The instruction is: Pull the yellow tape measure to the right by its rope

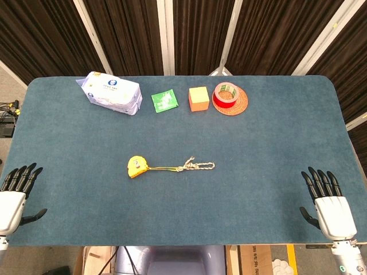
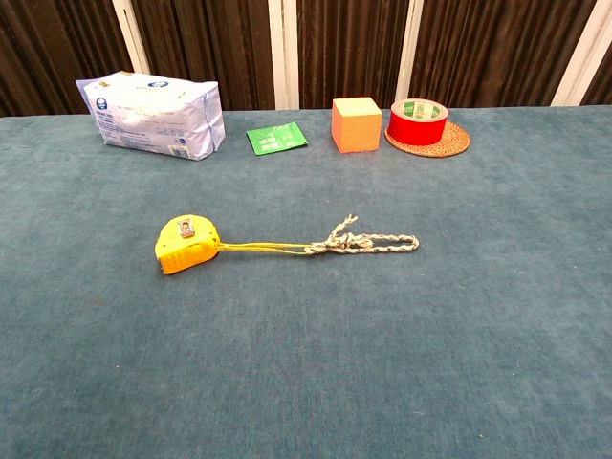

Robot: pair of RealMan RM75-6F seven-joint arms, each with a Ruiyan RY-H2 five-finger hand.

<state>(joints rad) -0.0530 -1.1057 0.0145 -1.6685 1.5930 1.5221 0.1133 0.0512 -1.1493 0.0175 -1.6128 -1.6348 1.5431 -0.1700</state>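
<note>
1. Your left hand (image 1: 14,197) shows in the head view at about 8 o'clock: black fingers on a white, glossy palm shell, with a black thumb jutting from the side.
2. Your right hand (image 1: 330,206) sits at about 4 o'clock and has the same build: slim black segmented fingers, a white back plate and a black thumb.
3. Below the right hand's white shell you can see a pale grey wrist section with a small dark mark.
4. The chest view shows neither of your hands.
</note>
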